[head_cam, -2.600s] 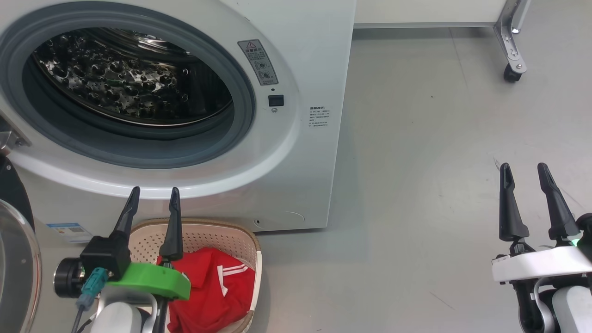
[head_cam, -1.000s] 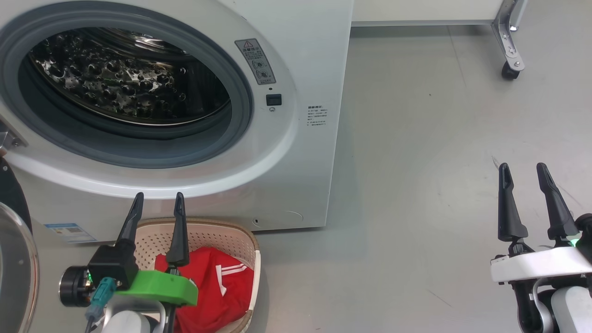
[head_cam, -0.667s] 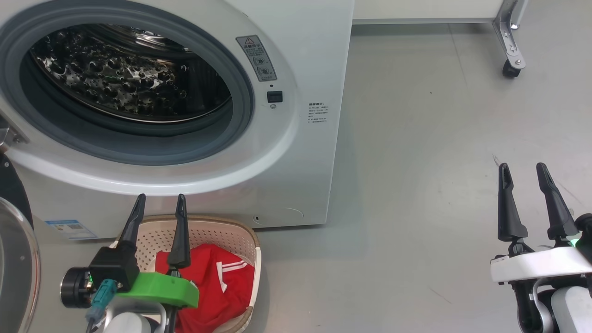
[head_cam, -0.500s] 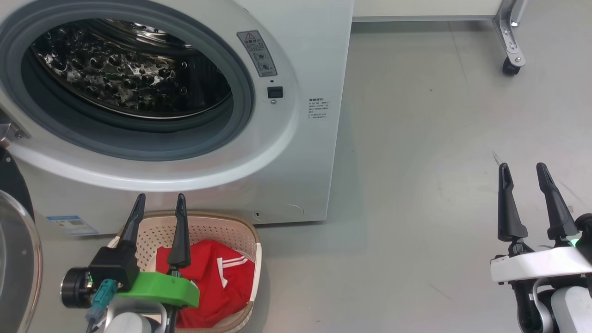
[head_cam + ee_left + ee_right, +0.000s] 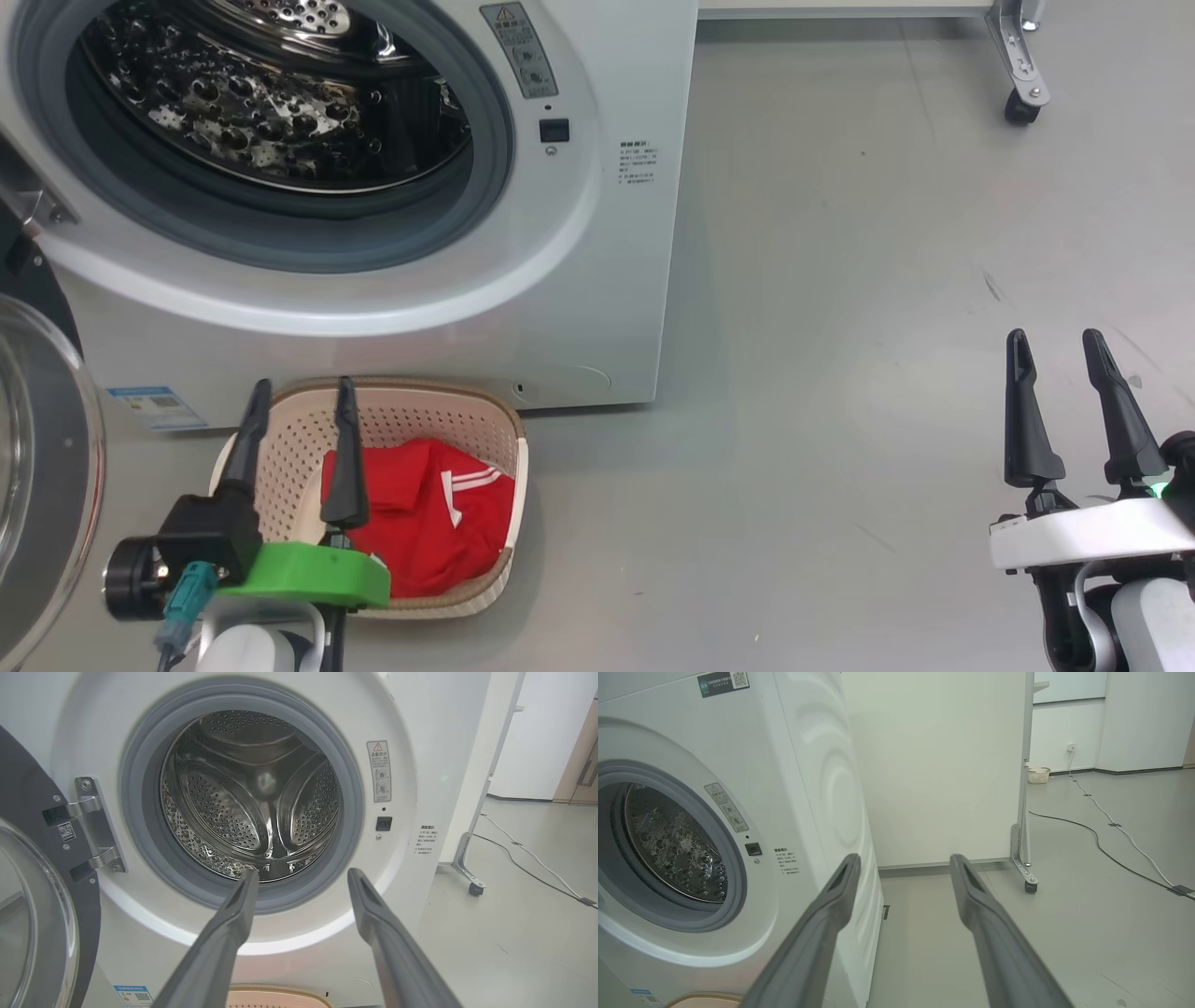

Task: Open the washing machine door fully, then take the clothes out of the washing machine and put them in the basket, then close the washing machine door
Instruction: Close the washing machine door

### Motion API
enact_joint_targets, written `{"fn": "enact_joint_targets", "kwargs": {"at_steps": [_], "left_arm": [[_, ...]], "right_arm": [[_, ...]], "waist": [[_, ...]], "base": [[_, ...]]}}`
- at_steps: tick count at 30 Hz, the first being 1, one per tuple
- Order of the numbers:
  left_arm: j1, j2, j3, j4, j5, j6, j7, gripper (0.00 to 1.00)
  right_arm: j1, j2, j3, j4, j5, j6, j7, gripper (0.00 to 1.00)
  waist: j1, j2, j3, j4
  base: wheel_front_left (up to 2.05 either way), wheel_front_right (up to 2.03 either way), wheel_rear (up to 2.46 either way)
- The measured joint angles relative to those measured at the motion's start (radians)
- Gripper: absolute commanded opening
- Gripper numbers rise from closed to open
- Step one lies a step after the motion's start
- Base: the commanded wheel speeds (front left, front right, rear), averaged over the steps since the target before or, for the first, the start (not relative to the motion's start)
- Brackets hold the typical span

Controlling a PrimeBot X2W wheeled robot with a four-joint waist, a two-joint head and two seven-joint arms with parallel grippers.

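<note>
View has shifted down, left gripper point(image 5: 302, 385) spread, empty, by the basket point(image 5: 420, 386) holding the clothes point(image 5: 420, 523), washing machine door point(image 5: 42, 467) open at left, right gripper point(image 5: 1054, 336) spread, empty.

We seem to be in a test lab or a bare studio, not a home laundry room. The washing machine point(image 5: 635, 280) stands free on a wide, smooth grey floor point(image 5: 840, 327). Just beside it we see a plain white partition panel point(image 5: 934, 765) on a metal leg with a castor point(image 5: 1031, 887). Long cables point(image 5: 1083, 828) run loose across the floor, held down in places by tape point(image 5: 1179, 889). One of them leads toward a socket point(image 5: 1071, 746) on a plain white wall point(image 5: 1134, 718).
</note>
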Motion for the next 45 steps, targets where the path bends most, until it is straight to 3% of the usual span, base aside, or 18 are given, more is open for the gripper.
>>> {"fn": "enact_joint_targets", "kwargs": {"at_steps": [45], "left_arm": [[0.006, 0.001, -0.011, -0.012, -0.004, 0.010, -0.002, 1.00]], "right_arm": [[0.000, 0.003, -0.001, 0.001, -0.006, 0.001, 0.000, 1.00]], "waist": [[0.0000, 0.0000, -0.005, 0.005]], "base": [[-0.63, 0.69, -0.06]]}}
